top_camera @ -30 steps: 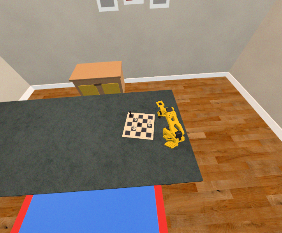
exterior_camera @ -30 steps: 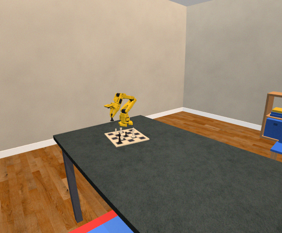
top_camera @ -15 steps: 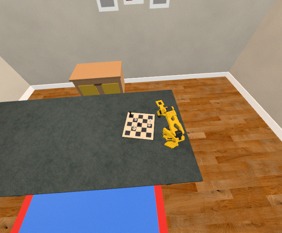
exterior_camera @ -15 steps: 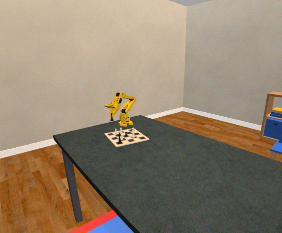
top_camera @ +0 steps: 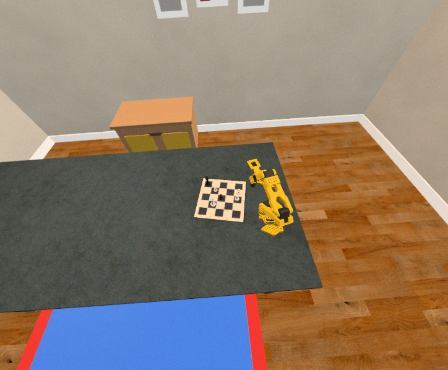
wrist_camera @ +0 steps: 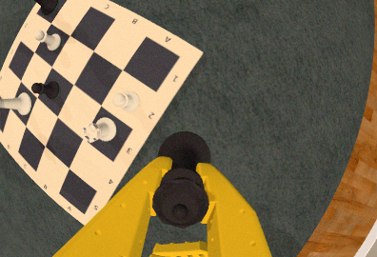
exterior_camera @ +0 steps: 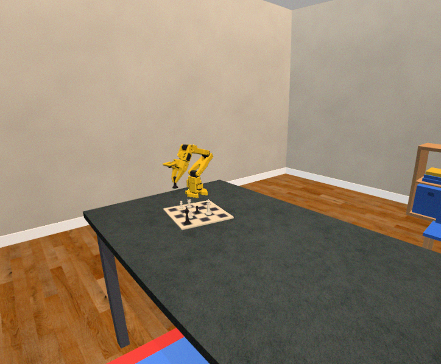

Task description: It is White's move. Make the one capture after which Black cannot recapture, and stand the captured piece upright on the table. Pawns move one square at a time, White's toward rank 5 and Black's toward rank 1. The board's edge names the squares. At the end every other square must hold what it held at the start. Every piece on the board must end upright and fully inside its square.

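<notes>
Clamped between the yellow fingers of the gripper [wrist_camera: 181, 188] is a black chess piece [wrist_camera: 181, 195], seen end-on in the wrist view above the dark table [wrist_camera: 272, 53], just off the board [wrist_camera: 104, 98]; in the exterior view the piece [exterior_camera: 174, 184] is shown hanging clear above the table beside the board; in the top view it is hidden by the arm [top_camera: 273, 190].

One board [wrist_camera: 95, 85] at the frame's left carries six pieces: four white [wrist_camera: 104, 130] and two black [wrist_camera: 46, 88]. A third black piece [wrist_camera: 181, 195] sits clamped in the one gripper [wrist_camera: 184, 180] at lower centre, off the board
</notes>
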{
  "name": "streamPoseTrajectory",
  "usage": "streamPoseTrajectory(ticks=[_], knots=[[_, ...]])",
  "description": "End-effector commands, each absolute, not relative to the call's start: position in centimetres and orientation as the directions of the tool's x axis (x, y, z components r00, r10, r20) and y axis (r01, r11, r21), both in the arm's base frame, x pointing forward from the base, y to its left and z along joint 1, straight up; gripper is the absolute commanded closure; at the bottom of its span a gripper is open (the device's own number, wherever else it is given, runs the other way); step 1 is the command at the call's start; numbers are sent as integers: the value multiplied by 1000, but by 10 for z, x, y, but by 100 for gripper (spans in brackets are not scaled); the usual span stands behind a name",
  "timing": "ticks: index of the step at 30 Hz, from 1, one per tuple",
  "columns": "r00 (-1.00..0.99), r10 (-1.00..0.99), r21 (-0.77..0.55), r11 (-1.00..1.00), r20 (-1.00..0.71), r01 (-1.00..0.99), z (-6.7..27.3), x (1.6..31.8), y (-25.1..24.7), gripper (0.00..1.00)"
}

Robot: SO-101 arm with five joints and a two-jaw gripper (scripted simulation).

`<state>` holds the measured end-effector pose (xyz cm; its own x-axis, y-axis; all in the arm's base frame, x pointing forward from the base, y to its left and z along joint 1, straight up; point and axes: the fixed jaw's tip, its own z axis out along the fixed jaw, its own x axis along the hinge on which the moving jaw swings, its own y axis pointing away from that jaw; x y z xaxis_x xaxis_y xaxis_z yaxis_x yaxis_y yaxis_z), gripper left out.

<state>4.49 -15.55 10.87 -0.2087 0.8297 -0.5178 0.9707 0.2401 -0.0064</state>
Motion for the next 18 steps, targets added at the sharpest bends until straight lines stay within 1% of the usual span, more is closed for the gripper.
streamPoseTrajectory(ticks=[1,8,18], knots=[[-223,828,-9,254,-515,967,106,46,-154,100],[-223,828,-9,254,-515,967,101,46,-154,100],[-223,828,-9,254,-515,967,82,46,-154,100]])
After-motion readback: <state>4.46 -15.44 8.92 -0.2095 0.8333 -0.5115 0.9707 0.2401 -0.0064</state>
